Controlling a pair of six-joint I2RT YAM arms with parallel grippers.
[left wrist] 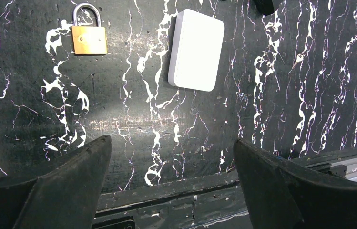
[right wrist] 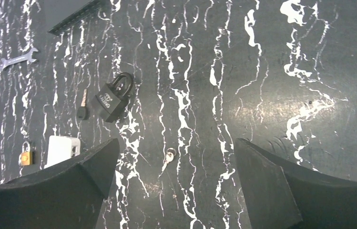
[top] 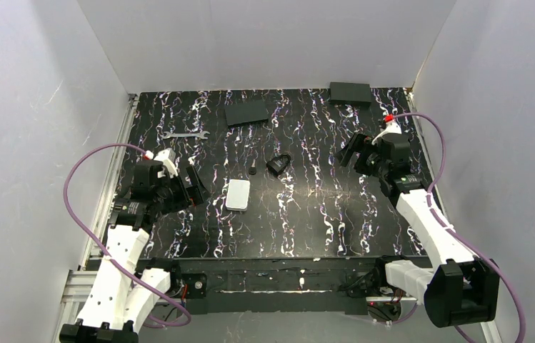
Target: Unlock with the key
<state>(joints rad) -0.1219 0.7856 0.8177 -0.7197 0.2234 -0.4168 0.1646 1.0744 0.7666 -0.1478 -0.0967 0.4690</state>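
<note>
The key, with a black head and a thin brass blade, lies flat on the black marbled table just left of the black padlock. In the top view the key and the black padlock sit near the table's middle. My right gripper is open and empty, hovering right of the padlock. My left gripper is open and empty, over the near left of the table.
A small brass padlock and a white box lie ahead of the left gripper. A small silver key lies on the table. A silver wrench and two black boxes lie at the back.
</note>
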